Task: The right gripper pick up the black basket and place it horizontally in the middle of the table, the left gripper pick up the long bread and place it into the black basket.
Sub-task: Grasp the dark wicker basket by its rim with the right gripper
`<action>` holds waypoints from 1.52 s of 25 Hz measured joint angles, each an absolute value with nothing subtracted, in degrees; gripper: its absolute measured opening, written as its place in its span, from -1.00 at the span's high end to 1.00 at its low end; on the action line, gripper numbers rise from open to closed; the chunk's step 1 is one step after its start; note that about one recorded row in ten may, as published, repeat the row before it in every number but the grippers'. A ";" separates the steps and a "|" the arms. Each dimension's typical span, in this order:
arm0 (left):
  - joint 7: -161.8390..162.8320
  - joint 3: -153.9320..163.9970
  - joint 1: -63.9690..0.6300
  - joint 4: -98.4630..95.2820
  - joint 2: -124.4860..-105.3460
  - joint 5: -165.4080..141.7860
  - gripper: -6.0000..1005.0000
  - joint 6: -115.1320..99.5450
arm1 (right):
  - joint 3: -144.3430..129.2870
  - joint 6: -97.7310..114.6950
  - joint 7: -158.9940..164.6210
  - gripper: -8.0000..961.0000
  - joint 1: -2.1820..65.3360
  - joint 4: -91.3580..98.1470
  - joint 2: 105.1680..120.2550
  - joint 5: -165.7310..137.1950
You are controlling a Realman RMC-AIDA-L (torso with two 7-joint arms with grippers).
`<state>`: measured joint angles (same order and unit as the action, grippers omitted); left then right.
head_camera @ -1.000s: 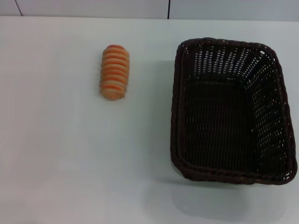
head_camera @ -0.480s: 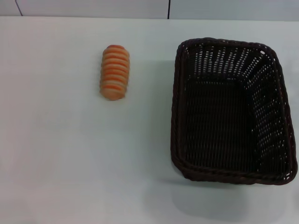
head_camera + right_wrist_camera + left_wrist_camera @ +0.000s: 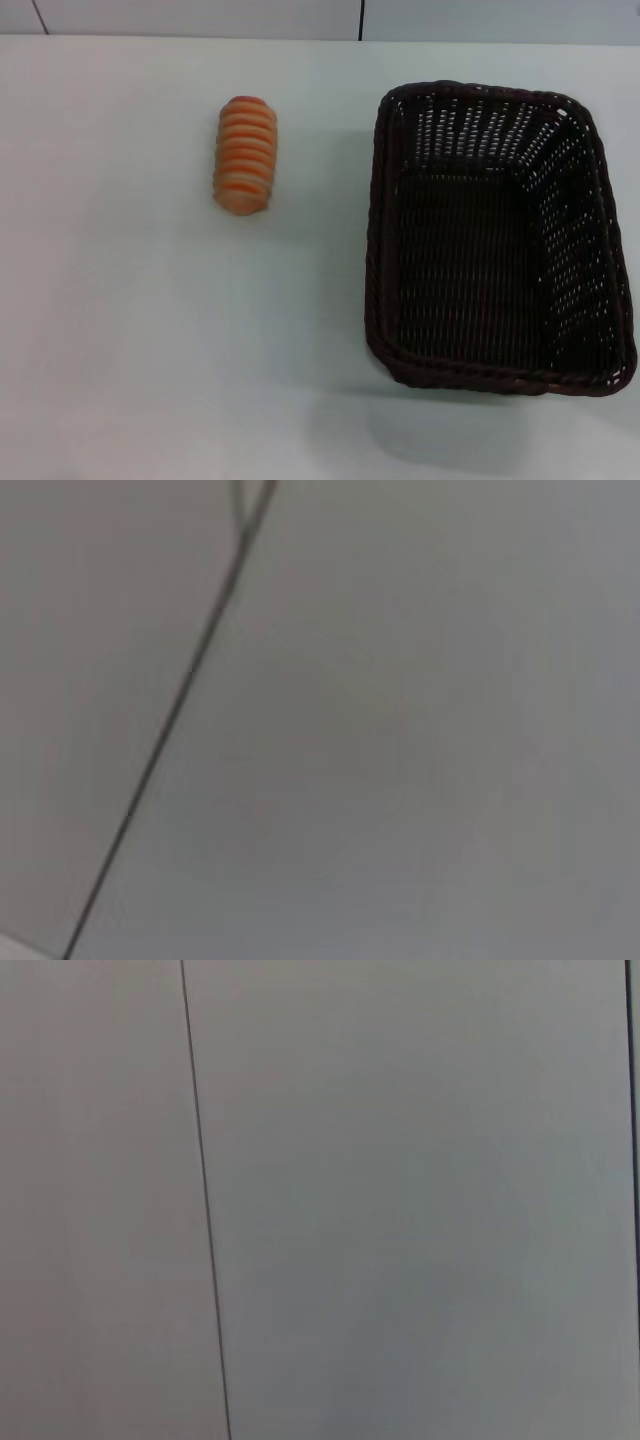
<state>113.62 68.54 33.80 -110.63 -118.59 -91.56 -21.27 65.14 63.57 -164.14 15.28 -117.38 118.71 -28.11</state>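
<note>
The black basket [image 3: 497,236] stands on the right half of the white table [image 3: 150,330] in the head view, its long side running front to back, and it is empty. The long bread [image 3: 245,154] lies on the table to the basket's left, toward the far side, striped side up and lengthwise front to back. Neither gripper shows in any view. Both wrist views show only a plain grey surface crossed by a thin dark seam.
The table's far edge meets a pale wall with dark vertical seams [image 3: 361,20]. Bare tabletop stretches in front of the bread and to the left of the basket.
</note>
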 joint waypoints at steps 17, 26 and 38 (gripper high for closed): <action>108.53 65.13 25.83 -104.72 -118.60 -91.48 -0.54 -21.87 | 69.46 104.81 -165.49 -0.30 48.02 -117.27 116.34 -14.10; 106.16 64.40 23.38 -101.32 -118.47 -91.49 -0.54 -21.96 | 75.80 115.09 -165.50 -0.29 50.42 -117.22 115.91 -4.81; 104.22 64.27 21.87 -98.82 -118.56 -91.46 -0.54 -21.99 | 82.22 110.90 -165.51 -0.29 44.04 -117.77 113.87 -0.55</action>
